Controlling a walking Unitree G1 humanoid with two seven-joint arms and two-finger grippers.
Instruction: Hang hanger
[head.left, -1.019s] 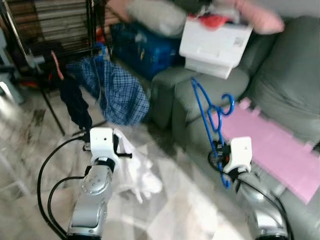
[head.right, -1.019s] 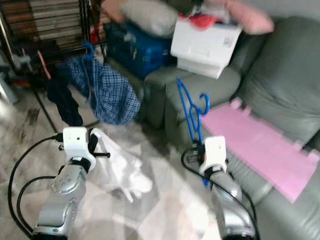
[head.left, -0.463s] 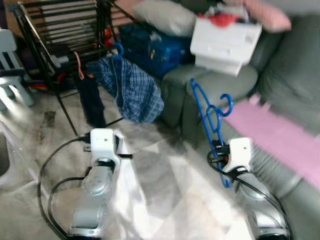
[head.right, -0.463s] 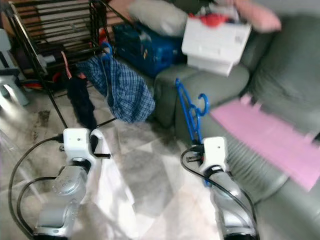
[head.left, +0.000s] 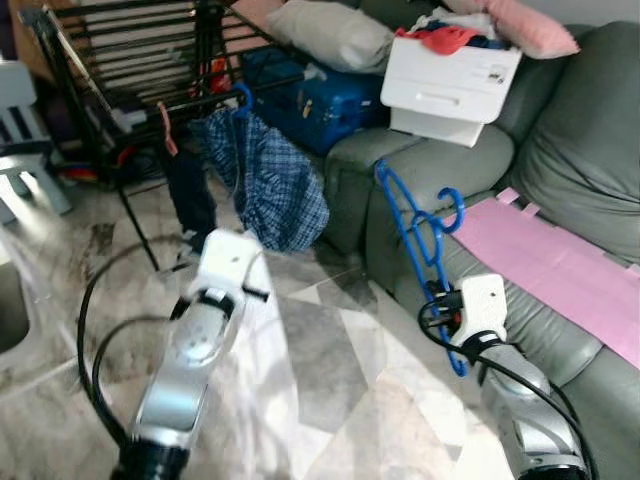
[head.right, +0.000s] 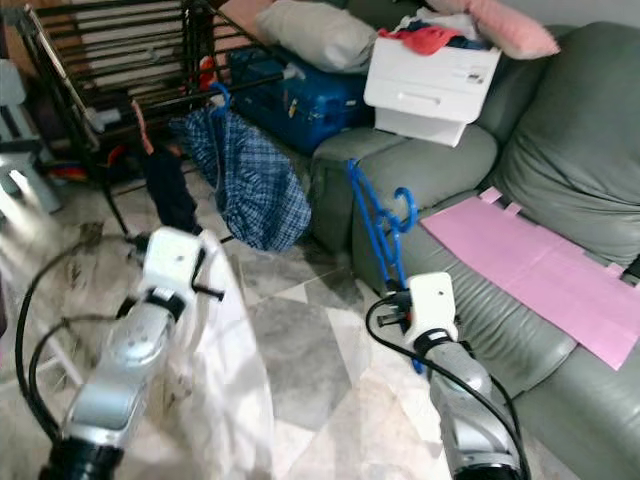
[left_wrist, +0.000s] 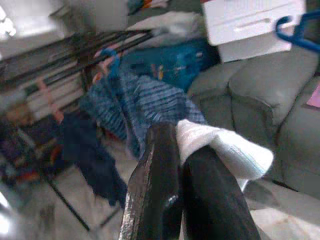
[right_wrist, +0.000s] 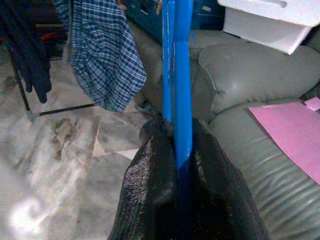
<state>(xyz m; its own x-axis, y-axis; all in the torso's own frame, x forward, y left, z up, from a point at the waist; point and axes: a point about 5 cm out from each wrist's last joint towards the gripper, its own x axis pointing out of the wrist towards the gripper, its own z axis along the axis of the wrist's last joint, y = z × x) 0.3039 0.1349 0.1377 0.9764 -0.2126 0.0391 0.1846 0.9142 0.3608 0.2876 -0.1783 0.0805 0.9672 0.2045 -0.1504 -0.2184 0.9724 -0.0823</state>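
In front of the grey sofa (head.left: 470, 170), the blue hanger (head.left: 418, 232) stands upright with its hook out to the side, clear of the floor and the cushions. It stands so because the right claw (right_wrist: 176, 150) is clamped on its lower part: in the right wrist view the blue bar runs straight up between the two black fingers (right_wrist: 152, 175), which press on it from both sides. Held this way, the hook is free to go over a rail.

The left claw (left_wrist: 176, 150) is pinched shut on a white cloth (left_wrist: 220, 147), which hangs down from it as a pale sheet (head.left: 255, 370) over the tiled floor (head.left: 340, 350); probably a garment meant for the hanger, though I cannot tell.

Well apart, beyond the left arm, stands the black drying rack (head.left: 130, 60), where a checked shirt (head.left: 270, 180) on another blue hanger and a dark garment (head.left: 188, 195) already hang. That rail seems the likely destination, so the robot has ground to cover yet.
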